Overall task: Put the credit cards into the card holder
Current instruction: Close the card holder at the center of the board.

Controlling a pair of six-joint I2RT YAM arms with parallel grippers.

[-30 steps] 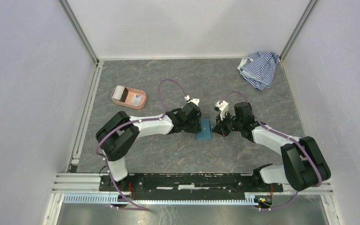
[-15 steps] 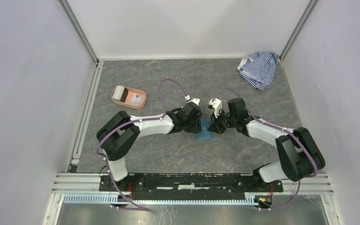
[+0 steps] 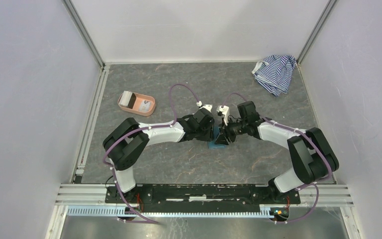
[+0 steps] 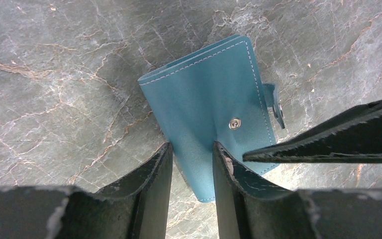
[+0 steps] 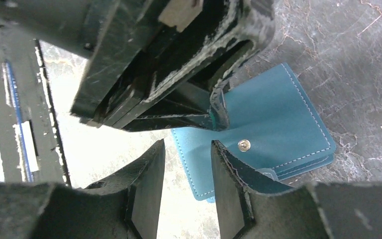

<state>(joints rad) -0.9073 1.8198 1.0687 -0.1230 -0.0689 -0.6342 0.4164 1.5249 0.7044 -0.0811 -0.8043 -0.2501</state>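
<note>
**Counter** (image 3: 179, 164): grey marbled slab that carries everything.

**Left arm** (image 3: 154, 135) and **right arm** (image 3: 283, 137): both reach in to meet over the middle of the counter.

**Striped cloth** (image 3: 275, 72): bunched in the far right corner, well apart from the work.

**Tray** (image 3: 146, 113): salmon-pink oval toward the left edge, farther back than the arms' meeting point.

**Card holder** (image 4: 209, 94): teal wallet lying flat and folded at the middle of the counter, under both tools. It is judged light, with a soft cover that puckers rather than lifts whole, and likely to slide on the smooth slab. The best hold is the free edge by the tab (image 4: 277, 105), with the opposite edge pinned.

**Left tool** (image 4: 192, 147): its gap is narrow. The cover lies flat beneath its tips, with nothing pinched between them.

**Right tool** (image 5: 187, 144): parted to a moderate gap and holding nothing. One finger lies over the cover beside the snap (image 4: 235, 123); contact cannot be told.

**Credit cards** (image 3: 126, 100): only a whitish-grey one is plain, at the tray's left end. They are judged thin, stiff and light, hard to lift from flat, and best pinched by a short edge.
</note>
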